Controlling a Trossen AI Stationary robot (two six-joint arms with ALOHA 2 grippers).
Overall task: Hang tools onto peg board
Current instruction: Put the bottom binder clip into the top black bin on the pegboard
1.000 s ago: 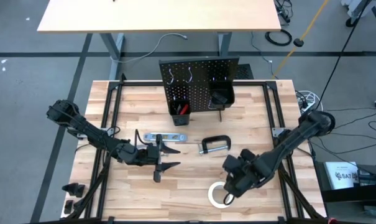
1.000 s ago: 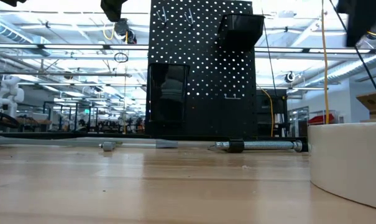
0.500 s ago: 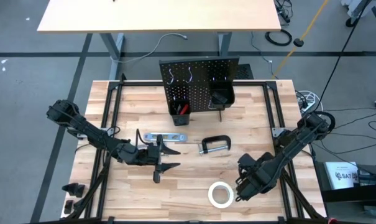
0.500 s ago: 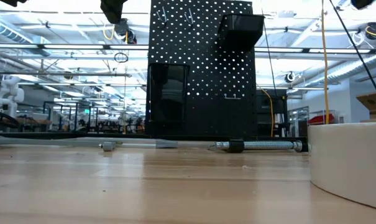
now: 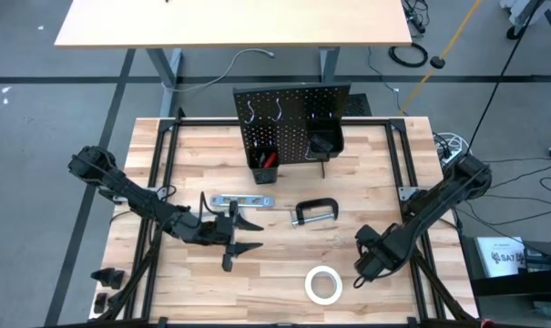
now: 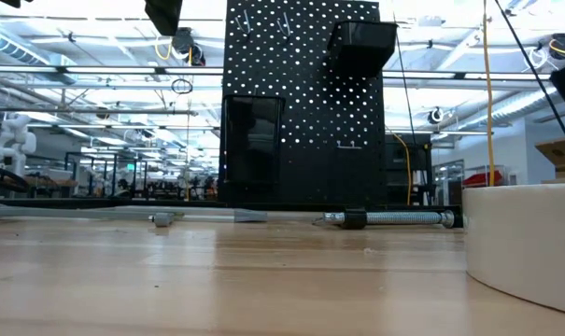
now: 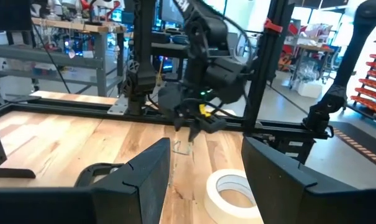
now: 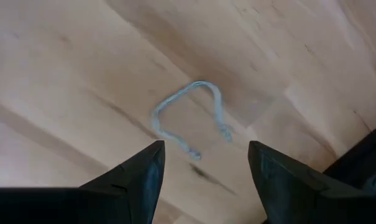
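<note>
Right gripper: [image 5: 364,265] low over the front right of the table, fingers spread apart, nothing between them. In the right wrist view the two dark fingertips [image 8: 138,177] frame the wire hook on the wood below.
Wire hook: small bent silver piece [image 8: 191,118] lying flat on the tabletop, seen between the right gripper's fingers but not touched by them. The left wrist view shows it as a thin glint [image 7: 183,146] just below the right gripper [image 7: 194,119].
White tape roll: [image 5: 323,285] flat on the table, just beside the right gripper on its left, apart from it. It fills the right edge of the low view [image 6: 525,243] and sits ahead of the left fingers in the left wrist view [image 7: 234,194].
Left gripper: [image 5: 241,234] held over the front left-centre of the table, fingers wide apart and empty; fingertips [image 7: 153,171] point toward the tape roll.
Silver level: [image 5: 239,201] flat on the table just behind the left gripper, between it and the board.
Black C-clamp: [image 5: 315,212] lying flat near the table's centre, between the two grippers and closer to the board; its screw shows in the low view [image 6: 394,218].
Peg board: [image 5: 289,123] upright at the back centre of the table. Two silver hooks [image 5: 264,111] near its top carry nothing.
Left bin: [image 5: 262,160] on the board, holding a red-handled tool.
Right bin: [image 5: 323,138] on the board, contents too dark to tell.
Table: tan wood top [image 5: 202,150] inside a black frame.
</note>
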